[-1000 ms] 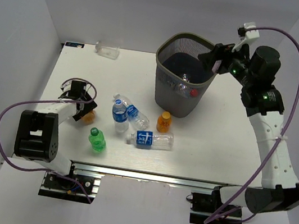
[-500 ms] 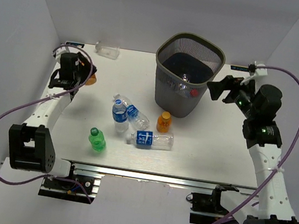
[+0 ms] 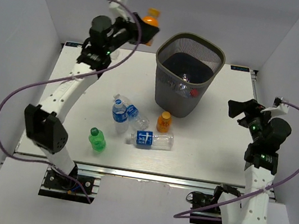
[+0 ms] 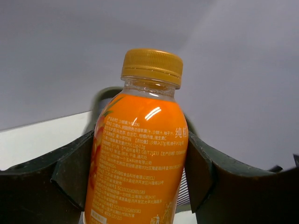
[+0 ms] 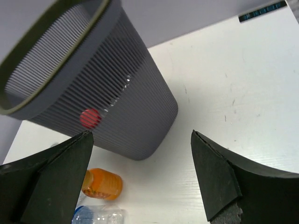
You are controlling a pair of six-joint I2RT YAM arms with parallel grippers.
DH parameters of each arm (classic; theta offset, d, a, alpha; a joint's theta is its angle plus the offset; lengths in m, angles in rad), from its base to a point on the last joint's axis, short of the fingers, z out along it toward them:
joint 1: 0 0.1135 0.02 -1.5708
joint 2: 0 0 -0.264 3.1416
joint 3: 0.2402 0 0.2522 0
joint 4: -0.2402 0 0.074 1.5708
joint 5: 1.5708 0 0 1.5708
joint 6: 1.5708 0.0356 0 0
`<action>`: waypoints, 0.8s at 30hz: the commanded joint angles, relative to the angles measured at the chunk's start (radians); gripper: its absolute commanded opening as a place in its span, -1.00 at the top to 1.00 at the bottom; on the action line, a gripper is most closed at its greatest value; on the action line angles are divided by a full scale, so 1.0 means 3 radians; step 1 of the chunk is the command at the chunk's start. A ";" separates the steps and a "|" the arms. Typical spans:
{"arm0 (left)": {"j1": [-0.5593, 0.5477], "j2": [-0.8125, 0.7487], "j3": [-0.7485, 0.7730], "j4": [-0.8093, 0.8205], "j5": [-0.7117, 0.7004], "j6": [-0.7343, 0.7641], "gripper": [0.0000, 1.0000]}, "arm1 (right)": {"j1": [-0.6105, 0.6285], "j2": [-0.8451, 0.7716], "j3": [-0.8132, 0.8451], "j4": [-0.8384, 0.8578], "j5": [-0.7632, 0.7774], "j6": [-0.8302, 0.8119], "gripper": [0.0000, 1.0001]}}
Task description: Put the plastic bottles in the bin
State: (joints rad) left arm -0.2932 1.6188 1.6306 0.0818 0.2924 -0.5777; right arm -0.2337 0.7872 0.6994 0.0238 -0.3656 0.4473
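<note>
My left gripper (image 3: 145, 29) is shut on an orange bottle (image 3: 150, 18), held high to the left of the bin's (image 3: 169, 92) rim; in the left wrist view the bottle (image 4: 140, 154) stands upright between the fingers (image 4: 70, 172). My right gripper (image 3: 242, 111) is open and empty, right of the bin (image 5: 126, 116). A red-capped bottle (image 3: 193, 92) shows through the mesh. On the table lie another orange bottle (image 3: 164, 121), three blue-labelled clear bottles (image 3: 119, 113) (image 3: 137, 116) (image 3: 149, 139) and a green bottle (image 3: 97, 140).
White walls enclose the table on the left, back and right. The table's front edge has a metal rail (image 3: 145, 175) with both arm bases below it.
My left gripper lifted the orange bottle from the near left of the table, up and right toward the bin's rim. My right gripper withdrew from above the bin, down and to the right.
</note>
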 commanded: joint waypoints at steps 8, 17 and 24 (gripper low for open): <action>-0.0649 0.1271 0.1664 -0.0706 0.0457 0.0601 -0.49 | -0.0019 -0.0389 -0.0301 0.0228 -0.0733 -0.0049 -0.79; -0.0669 0.1288 0.2266 -0.0948 0.0192 0.0750 -0.96 | 0.0889 -0.0426 -0.0231 -0.0360 -0.0430 -0.0744 -0.79; -0.0578 0.0634 0.1581 -0.1050 -0.0509 0.0893 -0.96 | 0.2128 0.0090 -0.0148 -0.0509 0.0175 -0.1127 -0.79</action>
State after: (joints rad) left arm -0.4892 1.9656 2.1666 -0.2276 0.2558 -0.3393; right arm 0.3099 0.7670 0.6193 -0.1097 -0.4072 0.1944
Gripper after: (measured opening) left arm 0.982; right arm 0.894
